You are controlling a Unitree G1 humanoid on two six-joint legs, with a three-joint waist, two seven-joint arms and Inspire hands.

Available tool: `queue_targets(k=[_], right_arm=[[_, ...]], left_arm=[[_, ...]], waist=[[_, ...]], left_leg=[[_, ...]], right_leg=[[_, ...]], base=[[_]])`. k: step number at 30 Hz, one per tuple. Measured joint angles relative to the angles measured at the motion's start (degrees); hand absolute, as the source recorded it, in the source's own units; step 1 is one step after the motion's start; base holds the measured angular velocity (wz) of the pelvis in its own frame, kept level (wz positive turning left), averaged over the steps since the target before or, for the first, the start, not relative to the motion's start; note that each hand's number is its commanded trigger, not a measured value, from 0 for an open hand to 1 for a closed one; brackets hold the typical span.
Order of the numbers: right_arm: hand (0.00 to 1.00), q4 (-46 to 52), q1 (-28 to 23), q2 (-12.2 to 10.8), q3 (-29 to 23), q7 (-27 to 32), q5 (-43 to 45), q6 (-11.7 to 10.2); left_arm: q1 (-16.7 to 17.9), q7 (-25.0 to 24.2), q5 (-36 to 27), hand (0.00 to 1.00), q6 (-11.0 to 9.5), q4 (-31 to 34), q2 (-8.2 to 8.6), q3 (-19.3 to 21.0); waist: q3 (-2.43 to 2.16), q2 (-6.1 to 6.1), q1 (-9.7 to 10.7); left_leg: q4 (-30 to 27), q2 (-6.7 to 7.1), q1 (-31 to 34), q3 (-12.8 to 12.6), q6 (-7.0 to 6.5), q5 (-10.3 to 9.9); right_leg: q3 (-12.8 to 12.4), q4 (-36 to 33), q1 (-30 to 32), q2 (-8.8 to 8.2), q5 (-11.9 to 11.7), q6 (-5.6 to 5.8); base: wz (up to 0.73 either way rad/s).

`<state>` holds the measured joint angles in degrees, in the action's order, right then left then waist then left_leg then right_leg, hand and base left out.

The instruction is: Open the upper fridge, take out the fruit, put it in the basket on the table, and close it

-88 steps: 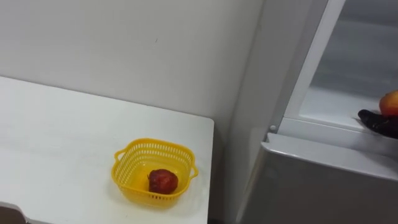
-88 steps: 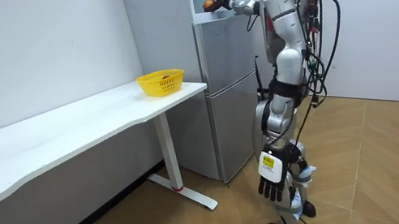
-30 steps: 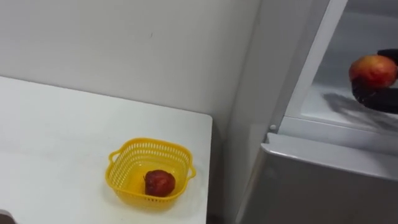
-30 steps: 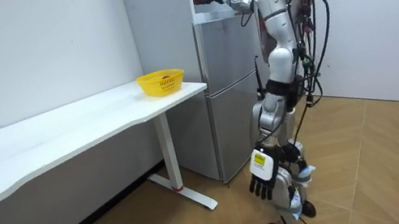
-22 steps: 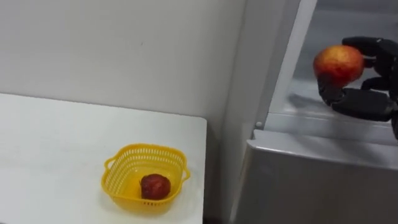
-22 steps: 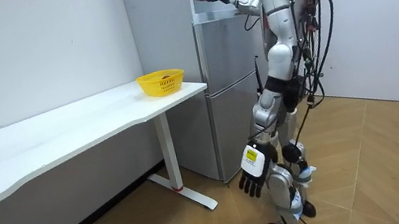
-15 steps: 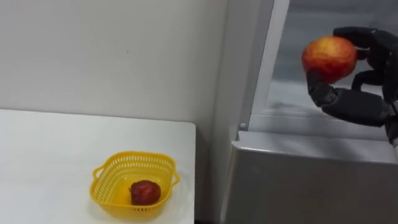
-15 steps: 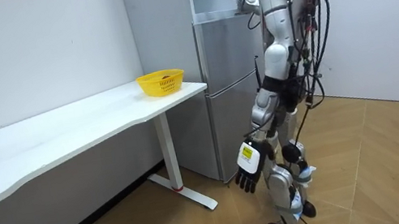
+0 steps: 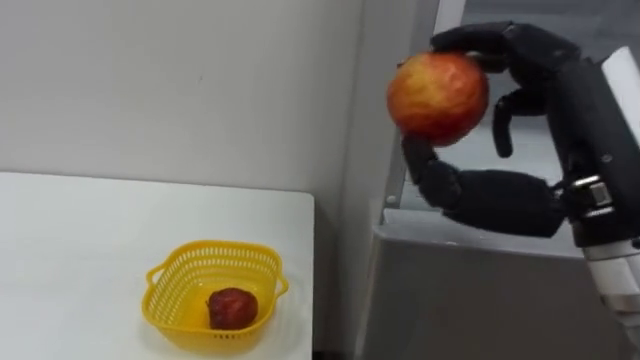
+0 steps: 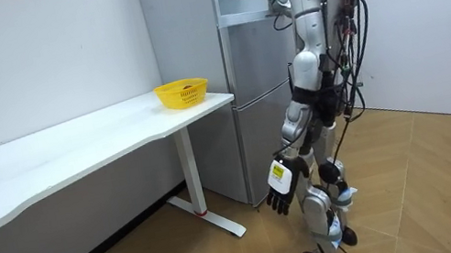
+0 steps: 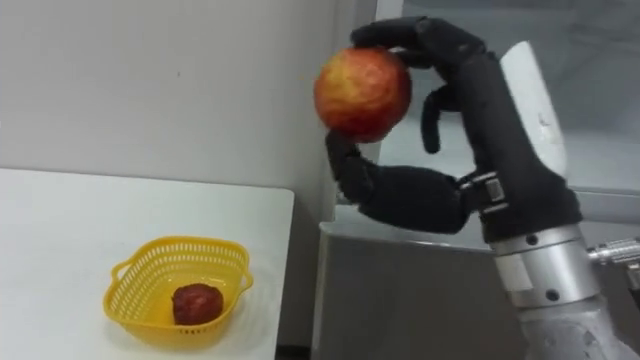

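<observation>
— Up and out of the fridge since half a second ago: the right hand has lifted the apple clear of the upper compartment, closer to the head camera.

— Start big. What's around it?

— Grey fridge, smooth flat metal panels, upper compartment standing open, the robot on its feet before it. Just beside it is a white table, flat and matte. Near the table's corner sits a yellow plastic basket, slatted and thin-walled, with a small dark red fruit lying in it.

— And the apple?

— Round, red and yellow, glossy. It is in the air, clamped between curled black fingers on top and the thumb beneath. The left hand hangs low by the leg, fingers loose.

— What could go wrong?

— Hard fingertips on a slick sphere touch it in few places. I judge that a quick swing toward the basket could roll it free, and it would fall between fridge and table. Dropped in rather than set down, it might also tip or skid that light basket.
</observation>
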<state>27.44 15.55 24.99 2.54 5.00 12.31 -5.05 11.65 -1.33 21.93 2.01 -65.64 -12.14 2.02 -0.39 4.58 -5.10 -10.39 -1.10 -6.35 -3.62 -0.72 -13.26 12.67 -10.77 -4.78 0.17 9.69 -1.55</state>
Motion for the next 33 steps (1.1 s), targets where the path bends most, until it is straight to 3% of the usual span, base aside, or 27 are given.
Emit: queue_targets(k=[3,6,8,10,13,18,21,25,29,33], right_arm=[[1.0,1.59,0.0,-0.11,2.1,-1.22,2.32,-0.37],[1.0,3.0,0.75,-0.18,4.23,-3.4,5.74,-0.39],[1.0,3.82,1.42,-0.46,5.57,-6.22,7.48,-0.42],[1.0,4.74,1.66,-1.44,5.95,-7.91,8.34,-0.42],[1.0,5.21,1.98,-2.77,7.65,-9.24,8.26,-0.3],[1.0,3.55,3.77,-2.62,8.78,-11.46,6.66,0.17],[1.0,-2.71,5.33,-2.89,9.66,-10.9,6.02,-0.59],[1.0,-14.86,5.35,-3.02,10.41,-10.36,8.27,0.22],[1.0,-21.33,5.34,-2.55,11.06,-10.39,8.28,2.29],[1.0,-28.47,6.7,-2.55,11.42,-9.86,7.93,1.86]], left_arm=[[-0.23,-0.7,0.08,0.0,-0.29,-0.32,-0.04,0.02],[-1.67,-1.71,0.09,0.0,-0.93,-0.86,-0.19,-0.05],[-1.81,-2.24,0.1,0.0,-1.04,-0.96,-0.29,-0.26],[-1.83,-2.9,0.1,0.0,-1.04,-0.95,-0.42,-0.5],[-1.15,-3.97,-0.07,0.0,-1.03,-0.96,-0.57,-0.49],[-1.06,-3.83,-1.3,0.0,-0.86,-0.77,-1.3,-1.15],[-0.27,-3.83,-1.1,0.0,-0.71,-0.97,-1.32,-1.1],[-0.83,-3.83,-1.11,0.0,-0.69,-0.98,-1.33,-1.09],[-0.72,-3.98,-1.09,0.0,-0.36,-0.74,-1.39,0.11],[-0.17,-4.07,-1.07,0.0,0.18,-0.84,-2.12,0.04]], waist=[[-0.08,0.68,-1.05],[0.39,1.56,-2.55],[0.02,2.55,-3.26],[0.19,2.97,-3.76],[0.29,3.11,-4.62],[0.72,3.7,-4.92],[0.97,3.97,-5.82],[1.61,4.94,-8.2],[1.1,5.9,-9.37],[1.2,5.88,-9.99]], left_leg=[[-0.02,0.03,-0.13,-0.01,0.0,0.0],[-0.02,0.05,0.11,-0.05,0.0,0.0],[-0.04,0.03,0.79,-0.22,0.0,0.0],[-0.05,0.05,0.83,-0.18,0.0,0.0],[-0.04,0.13,0.93,0.38,-0.03,-0.02],[-0.32,0.11,1.79,1.66,0.0,-0.01],[-0.67,0.13,1.5,2.06,0.01,0.0],[-0.64,0.28,1.96,3.04,0.02,-0.03],[-2.11,0.7,4.23,4.99,0.01,-0.01],[-3.1,0.95,4.56,6.32,0.0,0.0]], right_leg=[[0.01,0.02,-0.03,0.01,0.0,0.0],[0.04,0.07,0.24,0.01,0.0,0.0],[0.09,0.03,0.79,0.01,-0.01,-0.02],[0.15,0.02,0.77,-0.01,-0.01,-0.01],[0.52,0.04,0.76,-0.11,-0.01,-0.01],[1.8,0.13,0.84,-0.15,-0.01,0.0],[2.33,0.2,0.18,-0.17,-0.01,0.0],[3.3,0.24,0.13,-0.34,0.0,0.01],[5.15,0.23,1.32,-0.72,0.0,0.01],[6.19,0.17,0.69,-0.95,0.01,0.03]], base=[[-0.01],[0.0],[0.0],[0.02],[0.04],[0.14],[0.1],[0.1],[0.24],[0.21]])
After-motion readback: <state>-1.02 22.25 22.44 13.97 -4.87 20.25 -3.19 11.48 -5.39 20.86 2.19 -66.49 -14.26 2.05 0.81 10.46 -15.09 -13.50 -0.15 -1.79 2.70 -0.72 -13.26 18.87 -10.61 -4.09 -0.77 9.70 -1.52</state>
